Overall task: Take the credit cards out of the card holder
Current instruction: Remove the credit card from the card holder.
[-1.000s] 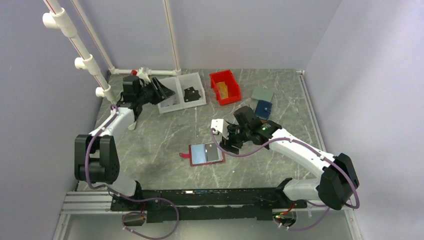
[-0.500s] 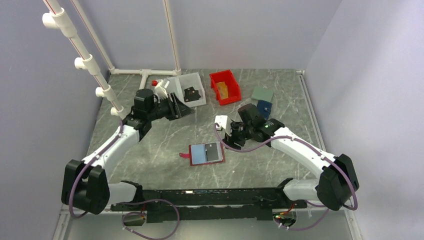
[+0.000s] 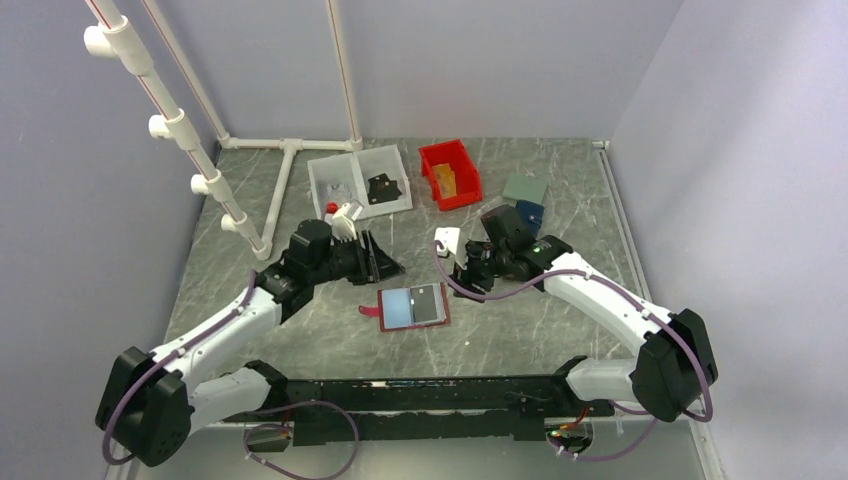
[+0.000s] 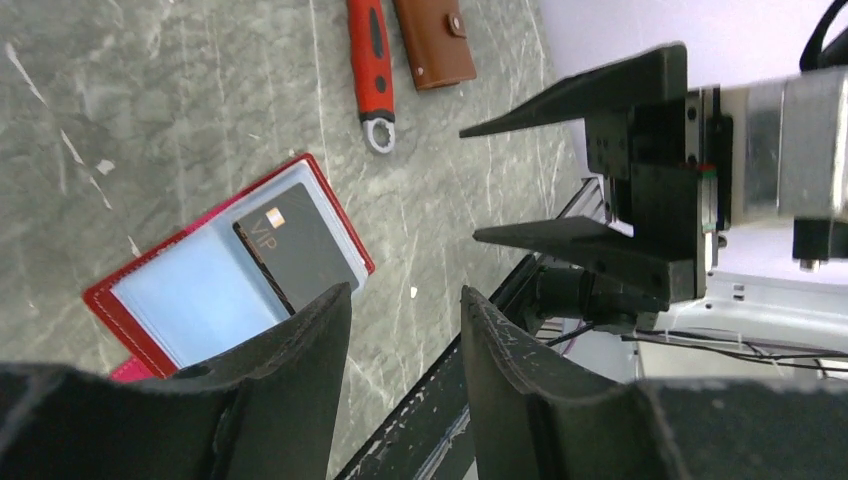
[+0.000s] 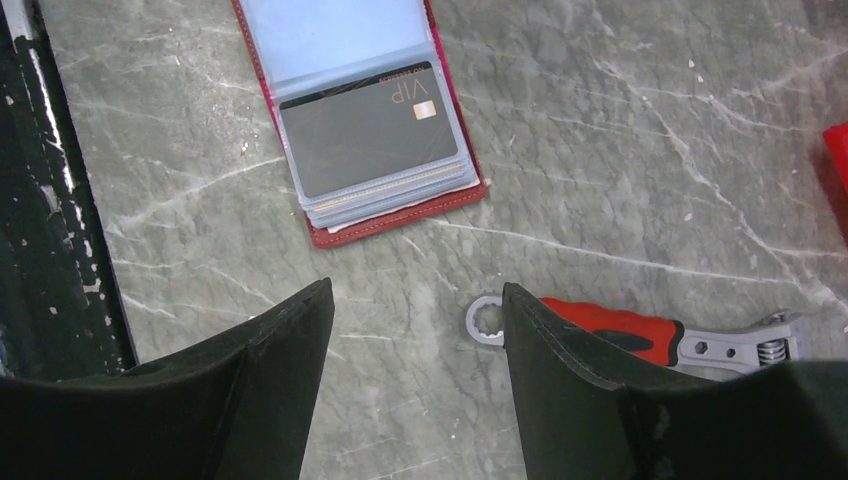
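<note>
Card holder, red: lies open on counter, nearest the bases; dark card sits pocketed, not yet drawn. Left tool, right tool: jaws apart, empty, just beyond holder, either side. Farther back: red bin. Extraction judged largely outstanding.

Card holder: red bi-fold, lying open and flat mid-table, pale blue-grey pockets facing up, red strap tab sticking out at its left edge in the top view.
Credit card: dark grey, lettered VIP, sitting inside the right-hand clear pocket.
</note>
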{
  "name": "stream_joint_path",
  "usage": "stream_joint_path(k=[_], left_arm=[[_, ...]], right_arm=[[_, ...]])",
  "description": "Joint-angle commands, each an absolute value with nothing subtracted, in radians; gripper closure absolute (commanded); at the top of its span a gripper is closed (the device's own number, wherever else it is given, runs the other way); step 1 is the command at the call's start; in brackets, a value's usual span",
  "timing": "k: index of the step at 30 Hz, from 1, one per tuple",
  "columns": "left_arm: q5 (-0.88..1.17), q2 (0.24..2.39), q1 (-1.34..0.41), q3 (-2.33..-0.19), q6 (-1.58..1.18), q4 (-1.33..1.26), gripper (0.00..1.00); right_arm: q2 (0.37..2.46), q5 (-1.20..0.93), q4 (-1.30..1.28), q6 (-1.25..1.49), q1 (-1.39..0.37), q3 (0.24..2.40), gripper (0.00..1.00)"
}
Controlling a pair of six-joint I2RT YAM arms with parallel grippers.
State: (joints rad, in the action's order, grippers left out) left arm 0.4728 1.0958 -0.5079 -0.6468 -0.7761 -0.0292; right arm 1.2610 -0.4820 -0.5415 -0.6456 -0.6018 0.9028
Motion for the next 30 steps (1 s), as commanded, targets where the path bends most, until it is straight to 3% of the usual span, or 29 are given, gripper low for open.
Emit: stream_joint_path(k=[1,19,23,27,30], left_arm=[[0.310,1.034,-0.588,-0.623,-0.779,-0.013,0.50],[0.072,0.925,-0.725,-0.426,-0.899,-0.097,0.47],[0.048,0.901,-0.723,-0.400,-0.909,-0.113,0.34],[0.003,0.869,-0.724,-0.383,-0.922,-0.096,0.07],[0.003,0.862,-0.721,-0.356,-0.898,-0.188,0.02]], right_arm=[[1.251,-0.525,-0.552,-0.649,-0.585,0.943,0.35],[1.297,-0.576,-0.561,-0.632,-0.578,0.951,0.36],[1.312,-0.579,-0.565,-0.628,-0.578,0.957,0.36],[1.342,-0.607,-0.567,-0.615,-0.579,0.965,0.36],[1.374,-0.618,-0.576,-0.611,-0.583,0.977,0.37]])
